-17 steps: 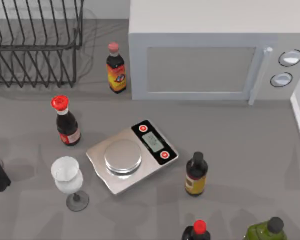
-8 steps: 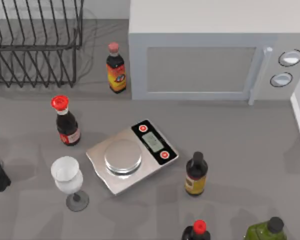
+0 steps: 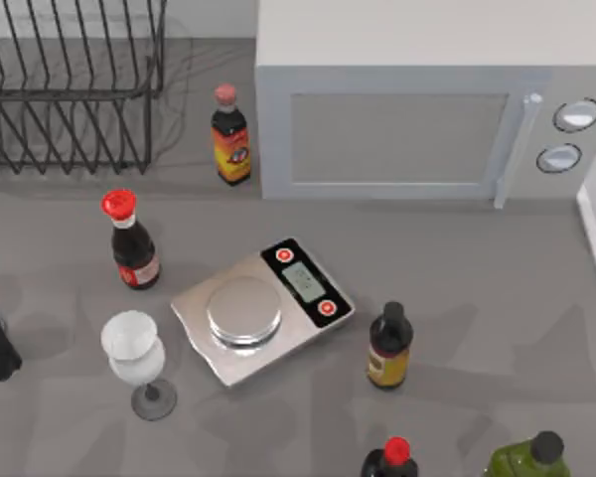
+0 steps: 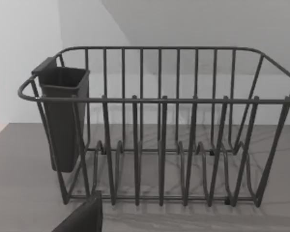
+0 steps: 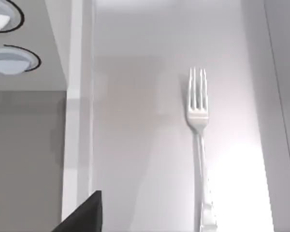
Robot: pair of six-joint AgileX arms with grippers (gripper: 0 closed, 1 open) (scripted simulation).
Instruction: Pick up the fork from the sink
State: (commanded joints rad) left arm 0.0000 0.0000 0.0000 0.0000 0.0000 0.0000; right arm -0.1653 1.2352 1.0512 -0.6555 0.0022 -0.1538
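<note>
Shiny silver metal fork [image 5: 201, 145] gleams on the pale white sink floor [image 5: 150, 145]; black wire dish rack [image 4: 159, 145], grey tabletop [image 3: 477, 268], red-capped dark bottle [image 3: 131, 243].

Kitchen counter: 1 microwave [image 3: 417, 109], 1 wire dish rack [image 4: 159, 125], 1 digital scale [image 3: 263, 310], sauce bottles, 1 sink [image 5: 150, 145].

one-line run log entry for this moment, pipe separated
phase: approach | target: fork flat in sink, not grasped | right arm: wrist camera looks down on fork | left arm: faces dish rack
</note>
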